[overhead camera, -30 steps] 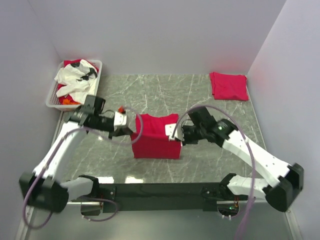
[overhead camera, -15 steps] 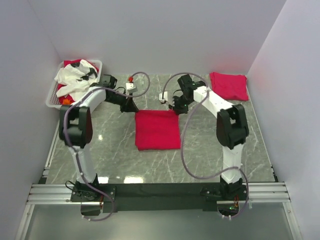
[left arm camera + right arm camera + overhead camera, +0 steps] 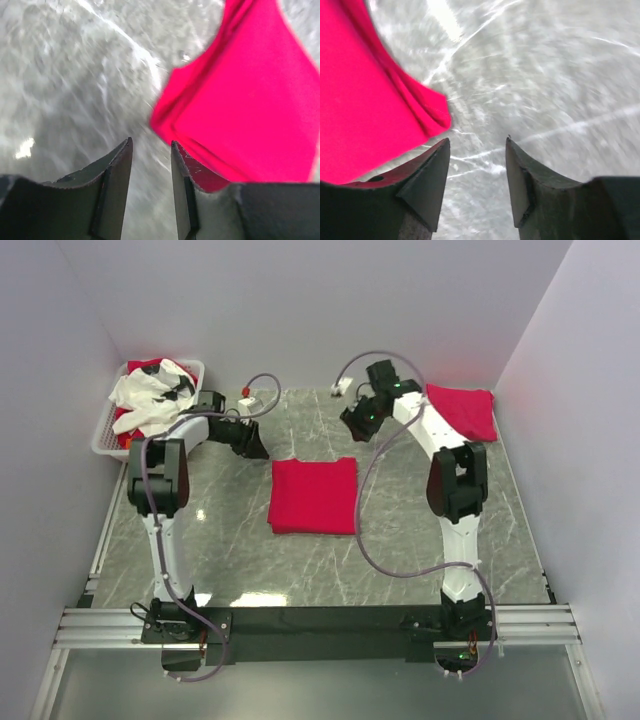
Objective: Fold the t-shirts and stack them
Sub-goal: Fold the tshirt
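Leftward — heaped basket [image 3: 101,438]; rightward — folded t-shirt [image 3: 465,412].

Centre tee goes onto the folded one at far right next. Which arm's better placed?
Right, probably: the right end effector, open, hovers by the centre t-shirt's far right corner, on the side of the other folded t-shirt. The left end effector sits toward the basket.

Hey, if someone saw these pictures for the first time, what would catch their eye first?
The bright red folded t-shirt lying mid-table jumps out first, with the left gripper and right gripper open just off its far corners. Next, a second folded red t-shirt sits at the far right, and a white basket of jumbled clothes at the far left.
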`<state>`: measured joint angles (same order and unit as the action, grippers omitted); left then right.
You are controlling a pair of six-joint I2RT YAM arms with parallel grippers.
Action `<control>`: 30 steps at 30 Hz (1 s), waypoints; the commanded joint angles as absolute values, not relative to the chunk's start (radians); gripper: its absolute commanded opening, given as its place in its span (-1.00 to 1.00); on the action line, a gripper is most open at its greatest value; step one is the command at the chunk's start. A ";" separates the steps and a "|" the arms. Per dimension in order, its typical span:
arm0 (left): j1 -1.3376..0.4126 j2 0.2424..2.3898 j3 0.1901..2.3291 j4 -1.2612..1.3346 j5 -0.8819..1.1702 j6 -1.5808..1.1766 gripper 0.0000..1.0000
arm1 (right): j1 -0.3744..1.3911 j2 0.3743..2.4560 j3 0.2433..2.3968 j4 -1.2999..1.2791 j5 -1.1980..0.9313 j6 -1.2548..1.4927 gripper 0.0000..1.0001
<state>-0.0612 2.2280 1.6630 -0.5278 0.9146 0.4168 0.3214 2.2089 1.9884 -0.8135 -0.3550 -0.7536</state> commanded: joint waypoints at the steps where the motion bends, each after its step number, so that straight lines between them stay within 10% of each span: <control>1: -0.054 2.022 1.554 -0.394 0.920 0.289 -0.15 | 0.293 2.123 2.020 -0.853 -0.451 -0.494 0.08; 15: -0.207 1.753 0.953 -0.031 0.999 -0.267 -0.25 | 0.399 2.059 1.459 -0.577 -0.851 -0.043 -0.32; 30: -0.213 1.637 0.983 -0.757 1.205 0.054 -0.33 | 0.598 1.853 1.186 -0.672 -0.929 -0.158 -0.19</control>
<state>-0.2073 1.7420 0.8970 -0.5262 1.0538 -0.1284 0.5724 1.9591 1.1965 -0.5968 -0.8684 -0.0830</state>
